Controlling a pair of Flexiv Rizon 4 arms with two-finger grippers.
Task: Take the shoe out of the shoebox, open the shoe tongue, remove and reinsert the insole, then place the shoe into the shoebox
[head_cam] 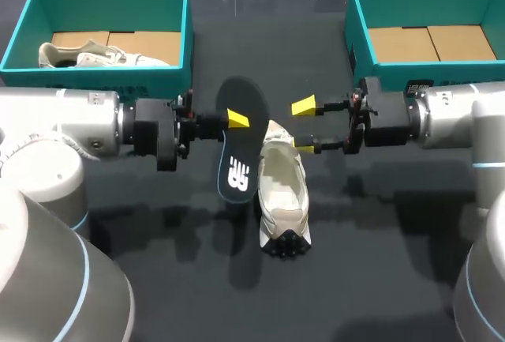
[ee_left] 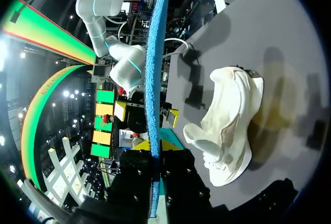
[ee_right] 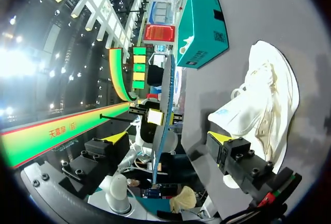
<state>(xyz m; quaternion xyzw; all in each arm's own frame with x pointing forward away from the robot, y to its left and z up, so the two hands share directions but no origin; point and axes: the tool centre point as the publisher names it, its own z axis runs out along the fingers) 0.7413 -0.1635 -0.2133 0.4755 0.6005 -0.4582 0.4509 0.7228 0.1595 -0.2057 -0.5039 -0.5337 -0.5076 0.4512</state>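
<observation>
While gripping insole (head_cam: 237,170) in left tool (head_cam: 235,119), right tool (head_cam: 304,126) open at 1 o'clock of shoe (head_cam: 282,190), risks snagging tongue on reinsertion.

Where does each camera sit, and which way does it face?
Head view: fixed above and behind, looking down on the table; both arms enter sideways, left claw holding the insole, right claw open by the shoe.
Left wrist view: on the left wrist, looking along the insole's edge toward the shoe; own claw shows.
Right wrist view: on the right wrist, facing shoe and teal shoebox; own fingers show.
All share shoe and insole.
</observation>
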